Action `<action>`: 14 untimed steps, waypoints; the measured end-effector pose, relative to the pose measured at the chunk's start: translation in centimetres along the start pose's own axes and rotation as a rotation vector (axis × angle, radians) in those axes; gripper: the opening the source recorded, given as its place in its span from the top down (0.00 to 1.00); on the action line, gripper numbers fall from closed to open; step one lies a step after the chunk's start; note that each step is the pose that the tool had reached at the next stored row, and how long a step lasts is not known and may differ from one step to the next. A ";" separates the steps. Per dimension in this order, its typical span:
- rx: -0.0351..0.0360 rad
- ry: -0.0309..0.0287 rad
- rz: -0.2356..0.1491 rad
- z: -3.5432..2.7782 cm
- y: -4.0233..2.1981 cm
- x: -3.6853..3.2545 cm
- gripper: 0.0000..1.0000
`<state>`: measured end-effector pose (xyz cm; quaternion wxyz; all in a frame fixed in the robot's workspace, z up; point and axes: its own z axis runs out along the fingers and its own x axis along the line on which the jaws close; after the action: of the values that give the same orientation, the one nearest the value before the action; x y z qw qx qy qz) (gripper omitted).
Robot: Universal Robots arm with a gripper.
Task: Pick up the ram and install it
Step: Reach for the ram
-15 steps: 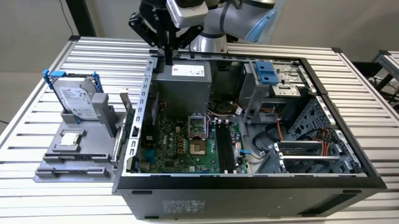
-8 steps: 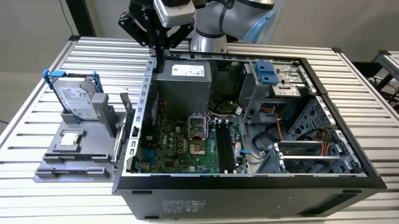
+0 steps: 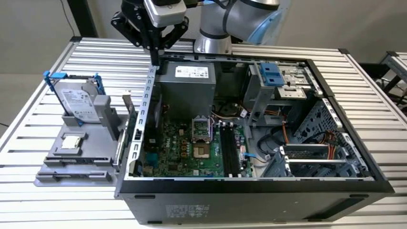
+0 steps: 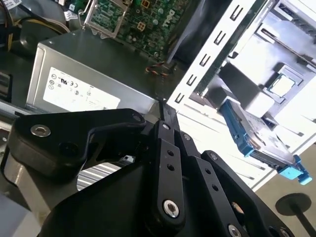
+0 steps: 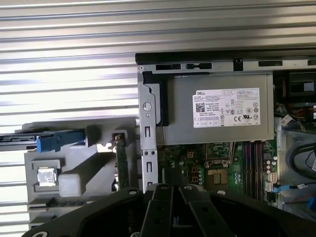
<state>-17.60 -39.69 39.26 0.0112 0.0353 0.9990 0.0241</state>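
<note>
The slatted table (image 3: 38, 62) carries an open case (image 3: 254, 183) lying on its side, so the board inside faces up and can be reached from above. The power supply (image 3: 184, 88) fills the case's far left corner. Nearer lies the motherboard (image 3: 184, 148), with its long black slots (image 3: 230, 148) bare.

Outside the case, on the exterior view's left, a grey holder (image 3: 76, 164) keeps the loose parts upright and spaced, probably so each can be gripped from above. A drive (image 3: 79, 102) in a blue frame stands at its far end.

The gripper (image 3: 154, 59) hangs above the far left corner of the case, pointing down, its fingers (image 4: 163, 128) pressed together with nothing between them.

The ram (image 3: 131, 125) stands on edge at the holder's right side, just beside the case's left wall, nearer than the gripper and apart from it; in the first wrist view it reads as a thin green strip (image 5: 121, 160). That perforated wall stands between the ram and the slots. A small chip (image 3: 71, 141) lies flat on the holder, left of the ram.
</note>
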 end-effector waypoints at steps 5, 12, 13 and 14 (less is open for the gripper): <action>0.0000 -0.0001 0.000 -0.02 -0.02 1.09 1.00; 0.0000 -0.0002 0.000 -0.06 -0.05 2.66 1.00; 0.0000 -0.0002 0.000 -0.06 -0.06 2.90 1.00; -0.0001 -0.0002 0.000 -0.07 -0.06 3.15 1.00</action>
<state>-20.75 -39.53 39.26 0.0113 0.0353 0.9990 0.0241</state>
